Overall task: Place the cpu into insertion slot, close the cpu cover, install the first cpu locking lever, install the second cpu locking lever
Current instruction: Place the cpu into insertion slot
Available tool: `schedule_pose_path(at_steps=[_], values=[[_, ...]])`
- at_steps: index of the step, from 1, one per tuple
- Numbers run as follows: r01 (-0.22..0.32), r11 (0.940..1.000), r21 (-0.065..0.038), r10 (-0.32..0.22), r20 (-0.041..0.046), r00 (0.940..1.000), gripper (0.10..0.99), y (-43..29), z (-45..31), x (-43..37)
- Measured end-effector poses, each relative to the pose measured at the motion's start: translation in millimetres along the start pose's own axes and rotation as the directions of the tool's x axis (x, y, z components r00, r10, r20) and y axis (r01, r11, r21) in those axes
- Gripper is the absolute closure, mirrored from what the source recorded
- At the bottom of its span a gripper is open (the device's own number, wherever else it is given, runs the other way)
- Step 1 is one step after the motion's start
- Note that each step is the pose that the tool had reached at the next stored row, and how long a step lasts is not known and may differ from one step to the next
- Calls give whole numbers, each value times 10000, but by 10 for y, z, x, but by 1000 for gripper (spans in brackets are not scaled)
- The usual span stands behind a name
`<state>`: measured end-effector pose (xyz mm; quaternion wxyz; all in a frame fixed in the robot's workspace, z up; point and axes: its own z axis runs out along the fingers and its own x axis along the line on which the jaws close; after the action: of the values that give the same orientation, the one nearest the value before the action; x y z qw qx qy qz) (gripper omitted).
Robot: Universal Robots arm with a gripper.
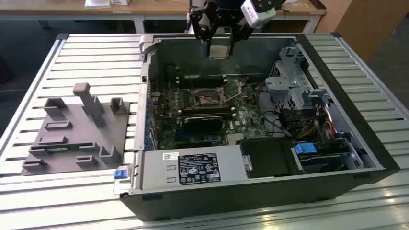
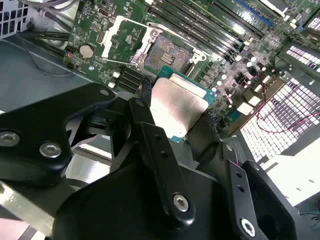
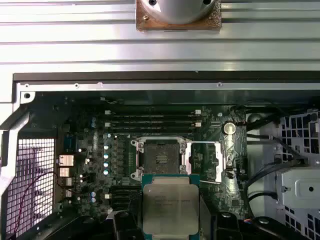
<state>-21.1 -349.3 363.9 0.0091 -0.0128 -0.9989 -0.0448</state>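
My gripper (image 1: 219,47) hangs above the far end of the open computer case, shut on the cpu (image 1: 219,51), a flat square chip with a silver-grey top. In both wrist views the cpu (image 3: 170,204) (image 2: 177,106) sits between the black fingers (image 2: 150,131), above the board and apart from it. The insertion slot (image 3: 160,159) (image 2: 167,52) (image 1: 208,99) lies bare on the green board, its dark contact field showing. The cpu cover (image 3: 207,161) (image 2: 121,36) is swung open beside the slot. A thin locking lever (image 3: 202,143) stands off along the cover's edge.
Long black memory slots (image 3: 150,120) run beside the socket. A metal drive cage (image 1: 288,86) and cables (image 1: 319,127) fill the case at the exterior view's right, and a power supply (image 1: 191,167) fills the near end. A grey parts fixture (image 1: 76,129) lies on the slatted table.
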Motion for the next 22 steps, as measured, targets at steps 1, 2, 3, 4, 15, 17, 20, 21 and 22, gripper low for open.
schedule_pose_path(at_steps=[1, 2, 3, 4, 15, 17, 20, 21, 22], values=[[0, 10000, -1, 0, 0, 10000, 545, 0, 0, 0], [0, 10000, -1, 0, 0, 10000, 545, 0, 0, 0], [0, 10000, 0, 0, 0, 10000, 545, 0, 0, 0], [0, 10000, 0, 0, 0, 10000, 545, 0, 0, 0], [-361, 9993, -8, 361, 32, 9993, 545, 0, 1, 1], [-454, 9990, -10, 454, 40, 9990, 545, 0, 1, 1], [-590, 9983, -14, 590, 52, 9982, 545, 0, 1, 1], [-634, 9980, -15, 635, 56, 9980, 545, 0, 1, 1], [-679, 9977, -16, 679, 60, 9977, 545, 0, 1, 1]])
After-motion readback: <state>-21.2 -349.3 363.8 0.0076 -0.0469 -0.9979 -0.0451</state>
